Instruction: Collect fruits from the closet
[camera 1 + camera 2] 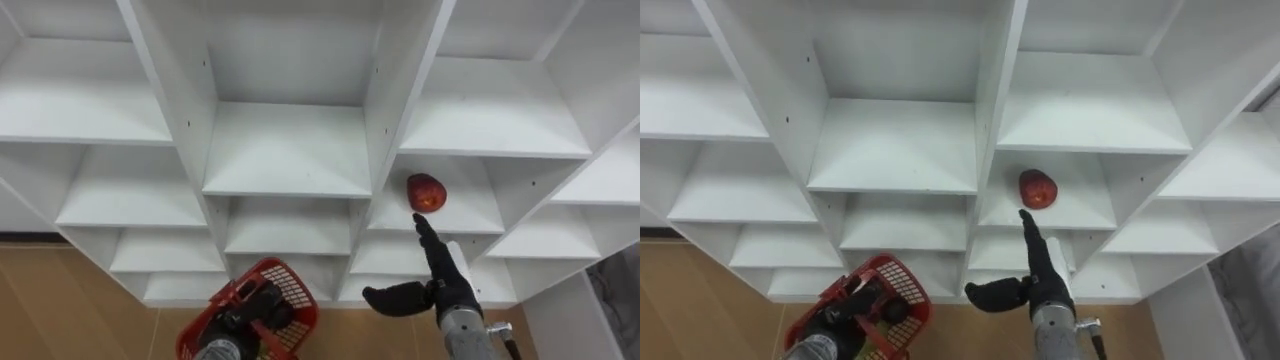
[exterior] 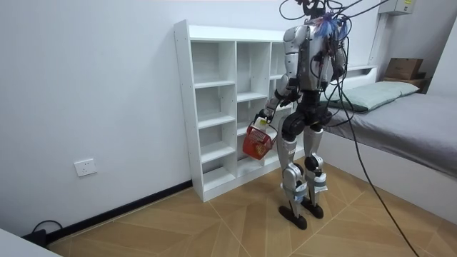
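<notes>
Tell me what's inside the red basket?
The left hand, gripping the red basket, covers much of its inside, so I cannot tell if fruit lies there. A red apple sits on a shelf near the right hand.

A grey bed (image 2: 421,121) (2 pillows (image 2: 382,91) on it) stands on wooden floor (image 2: 214,228).

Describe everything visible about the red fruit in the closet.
The red fruit looks like an apple: round, glossy and smooth-skinned, with a lighter patch. It sits whole on a white shelf to the right of the middle column. The right hand reaches towards it with straight fingers. Whether they touch it is unclear.
</notes>
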{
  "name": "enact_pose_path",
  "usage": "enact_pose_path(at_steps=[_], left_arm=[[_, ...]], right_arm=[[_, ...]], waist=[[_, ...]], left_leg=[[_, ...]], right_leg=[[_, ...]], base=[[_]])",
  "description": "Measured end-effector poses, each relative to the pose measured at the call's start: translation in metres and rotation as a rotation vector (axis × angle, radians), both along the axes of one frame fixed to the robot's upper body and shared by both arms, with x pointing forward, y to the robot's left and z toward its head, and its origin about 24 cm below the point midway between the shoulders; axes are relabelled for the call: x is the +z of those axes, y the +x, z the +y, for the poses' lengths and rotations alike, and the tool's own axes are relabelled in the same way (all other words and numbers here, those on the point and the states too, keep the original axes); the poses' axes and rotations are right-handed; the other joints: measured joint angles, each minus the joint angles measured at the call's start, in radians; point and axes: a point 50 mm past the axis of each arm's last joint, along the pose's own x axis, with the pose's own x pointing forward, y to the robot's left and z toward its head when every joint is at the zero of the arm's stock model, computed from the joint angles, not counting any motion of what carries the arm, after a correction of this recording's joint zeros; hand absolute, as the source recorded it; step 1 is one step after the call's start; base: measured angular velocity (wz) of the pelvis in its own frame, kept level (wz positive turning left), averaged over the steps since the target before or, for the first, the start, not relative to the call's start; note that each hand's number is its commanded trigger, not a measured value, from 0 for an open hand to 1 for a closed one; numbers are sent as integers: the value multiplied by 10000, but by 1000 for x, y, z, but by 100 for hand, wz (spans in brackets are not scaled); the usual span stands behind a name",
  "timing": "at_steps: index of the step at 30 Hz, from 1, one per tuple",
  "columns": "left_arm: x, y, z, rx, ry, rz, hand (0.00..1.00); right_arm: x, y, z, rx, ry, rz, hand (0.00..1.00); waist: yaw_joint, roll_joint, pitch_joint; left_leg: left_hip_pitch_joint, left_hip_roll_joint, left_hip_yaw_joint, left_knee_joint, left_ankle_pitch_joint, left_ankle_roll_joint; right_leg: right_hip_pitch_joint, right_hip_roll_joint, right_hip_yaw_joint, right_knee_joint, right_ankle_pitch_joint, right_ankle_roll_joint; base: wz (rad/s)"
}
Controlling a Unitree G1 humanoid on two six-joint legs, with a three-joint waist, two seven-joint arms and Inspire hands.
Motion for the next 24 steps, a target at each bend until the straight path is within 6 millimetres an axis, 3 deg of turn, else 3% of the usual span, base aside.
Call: enact_pose_path(at_steps=[3, 7, 17, 24], left_arm=[[0, 0, 3, 283, 51, 82, 100], [0, 0, 6, 373, 111, 131, 100], [-5, -13, 27, 707, 544, 539, 100], [-7, -18, 35, 376, 958, 757, 100]], right_arm=[[1, 1, -3, -181, -112, -71, 0], [4, 5, -7, -529, -194, -288, 0], [3, 10, -48, -2658, -667, -286, 0], [5, 23, -61, -3203, -1100, -362, 0]], waist=[[43, -70, 48], [74, -90, 49], [131, -315, -52], [236, -456, -35]], left_leg=[[118, 0, -3, -20, 0, 0], [126, -1, -11, -43, -1, 1], [39, -3, -226, 13, 6, -12], [-307, -48, -380, 215, 4, -7]], right_leg=[[110, 1, 37, -4, -1, 0], [108, 1, -3, -1, 0, 0], [130, 0, -288, 21, 0, -1], [-62, -62, -617, 15, 0, 0]], base=[[0], [0], [6], [7]])
